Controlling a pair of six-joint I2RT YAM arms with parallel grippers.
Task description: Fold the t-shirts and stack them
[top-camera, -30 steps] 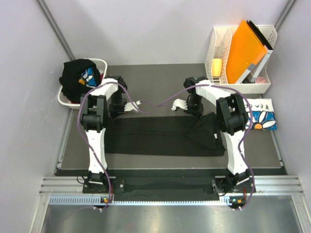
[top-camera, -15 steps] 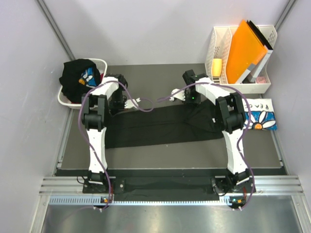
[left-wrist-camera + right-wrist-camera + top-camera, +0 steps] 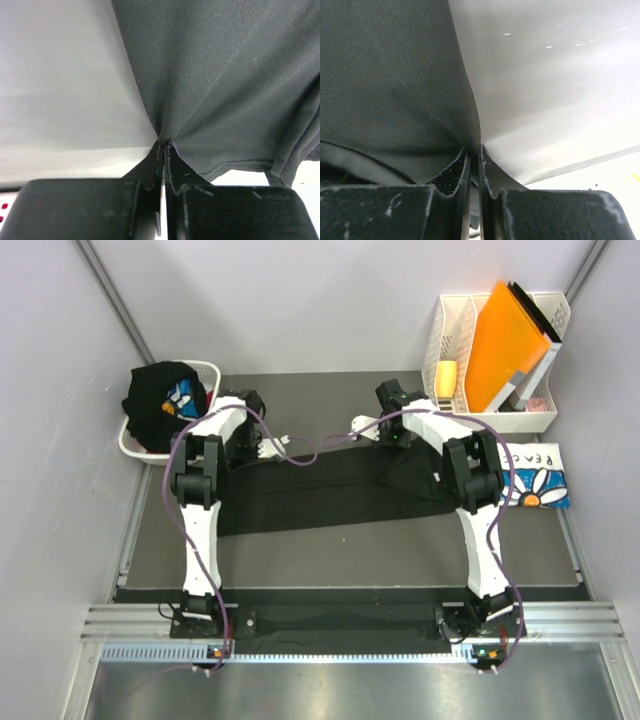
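Left gripper (image 3: 164,146) and right gripper (image 3: 474,149) pinch the black tee (image 3: 330,498) at mid-frame, fold unfinished; white tee (image 3: 541,480) lies folded at right, bundled tee (image 3: 153,400) waits upper left.

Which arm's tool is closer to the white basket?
Left. The left tool pinches the black shirt just right of the basket; the right tool pinches the same shirt farther right, nearer the file rack.
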